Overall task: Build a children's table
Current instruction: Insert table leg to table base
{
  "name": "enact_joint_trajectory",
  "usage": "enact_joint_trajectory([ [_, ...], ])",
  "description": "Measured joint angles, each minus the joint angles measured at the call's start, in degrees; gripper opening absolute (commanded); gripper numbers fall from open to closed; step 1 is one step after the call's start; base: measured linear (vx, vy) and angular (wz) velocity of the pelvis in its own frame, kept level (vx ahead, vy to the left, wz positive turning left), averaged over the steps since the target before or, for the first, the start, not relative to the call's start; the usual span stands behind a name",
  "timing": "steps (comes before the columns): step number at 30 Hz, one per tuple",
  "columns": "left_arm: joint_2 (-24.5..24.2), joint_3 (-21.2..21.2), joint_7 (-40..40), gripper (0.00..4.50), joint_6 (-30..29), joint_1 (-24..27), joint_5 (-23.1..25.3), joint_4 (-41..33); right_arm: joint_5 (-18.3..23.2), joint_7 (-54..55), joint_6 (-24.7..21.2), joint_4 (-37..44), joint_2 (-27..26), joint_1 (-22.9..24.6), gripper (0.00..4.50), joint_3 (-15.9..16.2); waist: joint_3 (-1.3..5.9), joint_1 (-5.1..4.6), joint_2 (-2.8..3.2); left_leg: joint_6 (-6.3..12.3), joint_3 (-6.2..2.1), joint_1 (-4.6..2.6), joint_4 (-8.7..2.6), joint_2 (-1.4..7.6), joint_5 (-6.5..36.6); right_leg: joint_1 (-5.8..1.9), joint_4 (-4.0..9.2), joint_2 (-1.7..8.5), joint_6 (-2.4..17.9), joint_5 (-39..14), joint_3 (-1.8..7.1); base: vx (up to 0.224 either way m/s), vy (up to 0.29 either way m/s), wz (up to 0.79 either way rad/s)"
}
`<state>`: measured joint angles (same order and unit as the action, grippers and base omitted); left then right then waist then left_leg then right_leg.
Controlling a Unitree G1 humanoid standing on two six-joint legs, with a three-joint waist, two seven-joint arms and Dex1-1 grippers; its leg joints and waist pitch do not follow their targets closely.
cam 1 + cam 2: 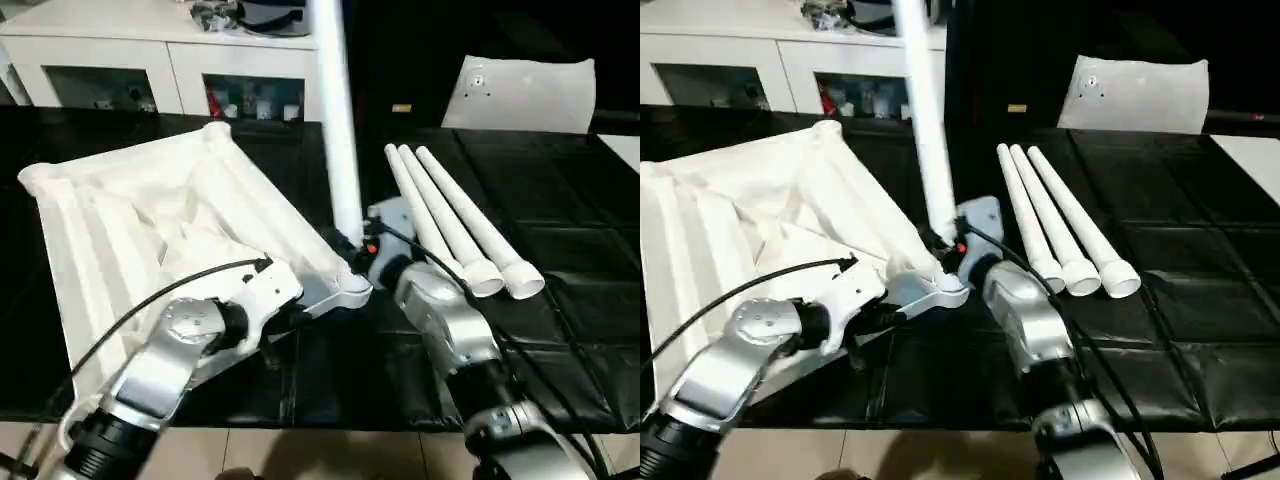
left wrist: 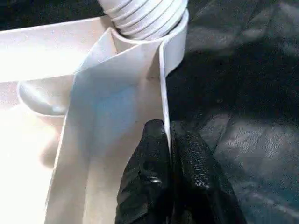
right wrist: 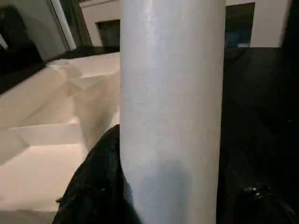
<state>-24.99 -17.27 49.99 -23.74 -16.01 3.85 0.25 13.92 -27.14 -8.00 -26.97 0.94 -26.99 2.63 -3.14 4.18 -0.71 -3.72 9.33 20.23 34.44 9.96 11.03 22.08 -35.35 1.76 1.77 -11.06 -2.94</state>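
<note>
The white table top [image 1: 150, 230] lies ribbed side up on the black bench. One white leg [image 1: 338, 130] stands upright in its near corner socket [image 1: 352, 290], and the leg's threaded end [image 2: 145, 14] sits at the socket's mouth. My right gripper [image 1: 352, 245] is shut around this leg low down, with a black finger [image 3: 93, 186] beside the tube. My left gripper [image 2: 169, 140] is shut on the top's thin rim [image 2: 163, 93], just beside that corner. Three more legs [image 1: 455, 225] lie side by side on the bench to the right.
A white glass-door cabinet [image 1: 150, 70] stands behind the bench. A flat white sheet with a round fitting [image 1: 525, 92] leans at the back right. The bench's front edge [image 1: 330, 425] runs just below my forearms.
</note>
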Motion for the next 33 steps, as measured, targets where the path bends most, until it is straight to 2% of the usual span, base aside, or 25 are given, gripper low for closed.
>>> enact_joint_trajectory([
  [2, -1.44, -0.11, 1.81, 0.0, 4.41, -1.12, -0.42, 2.82, 1.65, -1.36, -0.37, 1.71, 0.26, 0.98, 1.88, -0.62, -0.02, 0.17, 0.03, 0.0, 0.0, 0.12, -0.01, 0.0, 0.0, 0.07, 0.05, 0.0, 0.01, 0.02, 0.0, 0.0, 0.0, 0.0],
  [6, -3.31, 0.21, 5.31, 0.0, 9.14, -2.91, -1.77, 6.54, 4.74, -3.1, -0.72, 5.16, 1.36, 2.23, 1.88, -3.06, -0.02, 0.66, 0.03, 0.05, 0.05, 0.43, -0.03, 0.02, 0.02, 0.3, 0.11, 0.0, 0.23, 0.15, 0.0, 0.0, 0.0, 0.0],
  [8, -4.92, 0.42, 7.05, 0.0, 11.35, -4.21, -2.06, 8.57, 7.41, -3.65, -1.74, 7.61, 1.54, 2.74, 1.88, -5.28, -0.02, 0.76, 0.03, 0.07, 0.08, 0.85, -0.03, 0.02, 0.02, 0.74, 0.07, 0.0, 0.25, 0.17, 0.01, 0.0, 0.0, 0.0],
  [13, -5.37, 1.76, 9.22, 0.0, 15.41, -6.06, -3.88, 14.14, 9.83, -5.6, -3.08, 11.06, 1.55, 2.74, 1.88, -5.57, -0.04, 0.71, 0.06, 0.07, 0.19, 0.91, -0.04, 0.07, 0.01, 0.9, 0.04, 0.0, 0.27, 0.18, 0.01, 0.0, 0.0, 0.0],
  [14, -5.37, 1.94, 9.35, 0.0, 15.72, -6.14, -4.26, 14.74, 10.06, -5.84, -3.11, 11.35, 1.55, 2.74, 1.88, -5.41, -0.04, 0.73, 0.06, 0.07, 0.19, 0.9, -0.04, 0.08, 0.01, 0.9, 0.04, 0.0, 0.28, 0.19, 0.01, 0.0, 0.0, 0.0],
  [15, -5.12, 2.57, 9.74, 0.44, 15.28, -6.14, -4.93, 14.98, 10.12, -5.85, -3.2, 11.58, 1.57, 2.74, 1.88, -5.29, -0.04, 0.72, 0.07, 0.06, 0.2, 0.9, -0.04, 0.09, 0.01, 0.91, 0.03, 0.0, 0.29, 0.19, 0.01, 0.0, 0.0, 0.0],
  [16, -4.67, 3.79, 10.45, 0.55, 13.94, -6.13, -6.55, 15.04, 10.1, -5.86, -3.47, 12.0, 1.74, 2.75, 1.88, -4.98, -0.07, 0.72, 0.08, 0.06, 0.24, 0.94, -0.04, 0.09, 0.01, 0.95, 0.04, 0.0, 0.31, 0.21, 0.02, 0.0, 0.0, 0.0],
  [18, -3.1, 7.44, 11.11, 0.55, 12.92, -6.96, -11.61, 13.84, 10.06, -5.88, -4.39, 12.9, 2.18, 2.74, 1.88, -4.78, -0.13, 0.97, -0.05, 0.06, 0.26, 0.93, -0.03, 0.12, 0.0, 0.94, 0.02, 0.01, 0.31, 0.21, 0.01, 0.0, 0.0, 0.0],
  [19, -2.82, 9.5, 11.34, 0.66, 11.9, -8.72, -14.39, 12.56, 10.07, -5.86, -4.77, 13.45, 2.15, 2.69, 1.88, -4.56, -0.13, 1.11, -0.13, 0.06, 0.27, 0.93, -0.03, 0.13, 0.0, 0.93, 0.02, 0.01, 0.31, 0.21, -0.01, 0.0, 0.0, 0.0],
  [22, -2.21, 13.46, 11.3, 0.92, 10.18, -13.4, -18.37, 9.91, 9.9, -5.85, -5.32, 13.89, 2.08, 2.68, 1.88, -3.76, -0.13, 1.0, -0.11, 0.06, 0.35, 0.81, -0.03, 0.12, 0.0, 0.81, 0.02, 0.03, 0.32, 0.21, 0.03, 0.0, 0.0, 0.0],
  [26, 0.49, 14.74, 6.21, 1.21, 9.45, -17.15, -19.02, 12.18, 8.8, -5.79, -5.63, 14.82, 2.09, 2.97, 1.88, -2.31, -0.12, 0.84, -0.11, 0.07, 0.37, 0.8, -0.02, 0.11, -0.01, 0.82, 0.01, 0.03, 0.3, 0.21, 0.06, 0.0, 0.0, 0.0],
  [30, 4.93, 16.25, -7.2, 1.36, 7.64, -25.59, -14.3, 20.86, 7.81, -5.81, -5.94, 15.54, 2.21, 3.23, 1.88, -0.87, -0.3, 0.93, -0.4, 0.18, 0.37, 0.9, -0.02, 0.14, -0.1, 0.87, 0.0, 0.03, 0.27, 0.23, 0.0, 0.0, 0.0, 0.0],
  [33, 7.34, 17.42, -12.58, 1.38, 6.98, -30.18, -14.04, 22.35, 7.31, -5.87, -6.34, 15.66, 2.0, 3.82, 1.88, 0.76, -0.4, 0.96, -0.61, 0.21, 0.37, 0.93, -0.02, 0.13, -0.08, 0.85, 0.11, 0.04, 0.27, 0.24, 0.01, 0.0, 0.0, 0.0],
])
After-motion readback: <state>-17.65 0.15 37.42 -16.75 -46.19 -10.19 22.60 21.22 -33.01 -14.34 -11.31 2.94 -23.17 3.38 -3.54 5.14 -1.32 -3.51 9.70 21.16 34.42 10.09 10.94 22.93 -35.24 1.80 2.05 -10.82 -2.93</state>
